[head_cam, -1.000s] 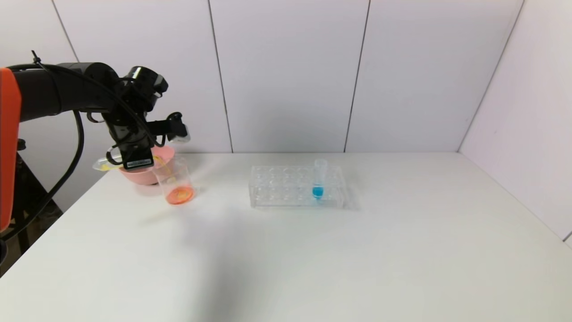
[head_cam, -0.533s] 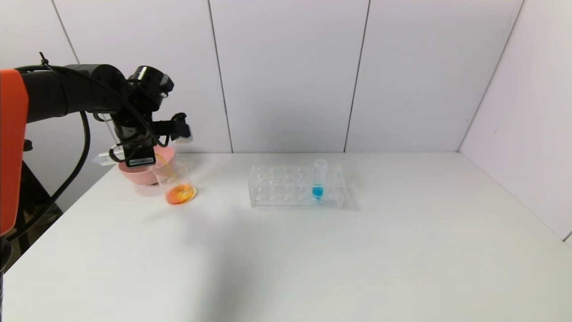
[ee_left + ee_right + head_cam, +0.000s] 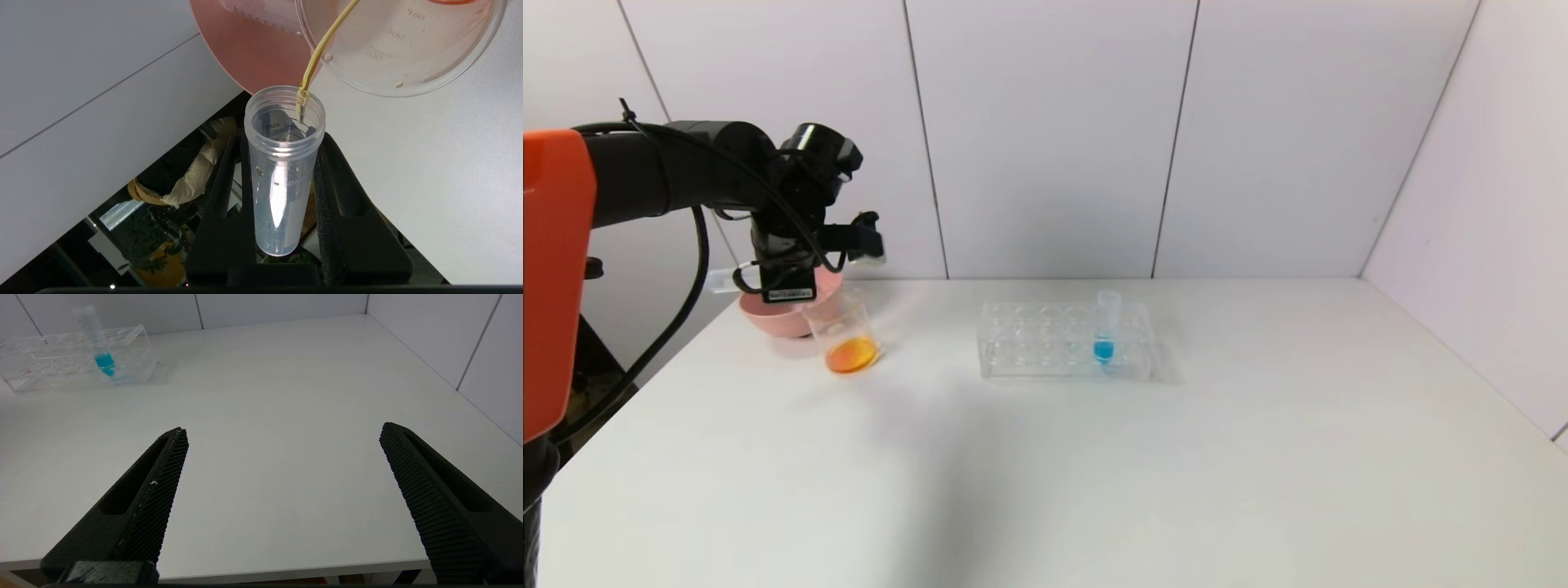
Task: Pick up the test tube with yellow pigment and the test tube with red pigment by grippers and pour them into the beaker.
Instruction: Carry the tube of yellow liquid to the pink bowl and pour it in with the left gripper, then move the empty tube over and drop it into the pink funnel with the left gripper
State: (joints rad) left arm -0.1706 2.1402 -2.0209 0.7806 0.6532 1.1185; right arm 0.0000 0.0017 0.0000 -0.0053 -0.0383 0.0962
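My left gripper (image 3: 786, 284) is shut on the yellow-pigment test tube (image 3: 721, 282) and holds it lying sideways just above the beaker (image 3: 844, 328). In the left wrist view the tube (image 3: 282, 183) sits between the black jaws of the left gripper (image 3: 284, 139) and looks nearly empty. A thin yellow strand runs from its mouth to the beaker's rim (image 3: 408, 87). Orange liquid lies in the beaker's bottom. The red-pigment tube lies emptied in the pink bowl. My right gripper (image 3: 284, 428) is open and empty above the table's front edge.
A pink bowl (image 3: 768, 317) stands right behind the beaker, also seen in the left wrist view (image 3: 245, 53). A clear rack (image 3: 1029, 351) at mid-table holds one blue-tipped tube (image 3: 1104, 331). The table's left edge runs close to the bowl.
My left gripper has moved right and slightly up with the tube. The yellow seen in the tube has gone, and the beaker's liquid has turned a deeper orange.
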